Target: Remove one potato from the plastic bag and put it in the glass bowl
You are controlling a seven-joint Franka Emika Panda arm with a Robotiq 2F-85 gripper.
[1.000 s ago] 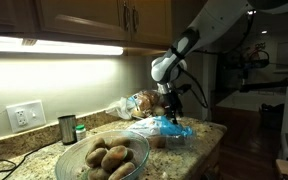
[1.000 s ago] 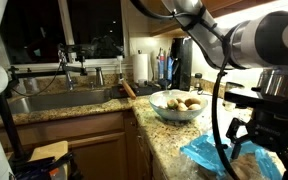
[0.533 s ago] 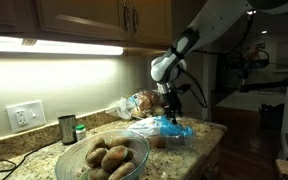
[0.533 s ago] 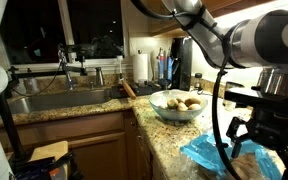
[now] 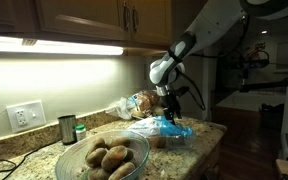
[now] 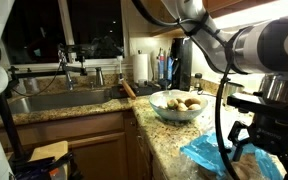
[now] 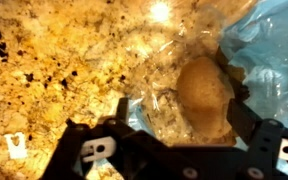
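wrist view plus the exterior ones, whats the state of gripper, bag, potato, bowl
gripper: open, empty, low over the bag
plastic bag: crumpled, lying down, not lifted
potato: under wrinkled plastic, between the jaws, not gripped
glass bowl: upright, holding several potatoes

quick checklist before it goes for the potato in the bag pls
1. gripper open: ok
2. potato in view between the jaws: ok
3. potato clear of the plastic bag: not ok, wrinkled plastic lies over it
4. gripper touching the potato: cannot tell
5. glass bowl has room: ok, it holds other potatoes but looks not full
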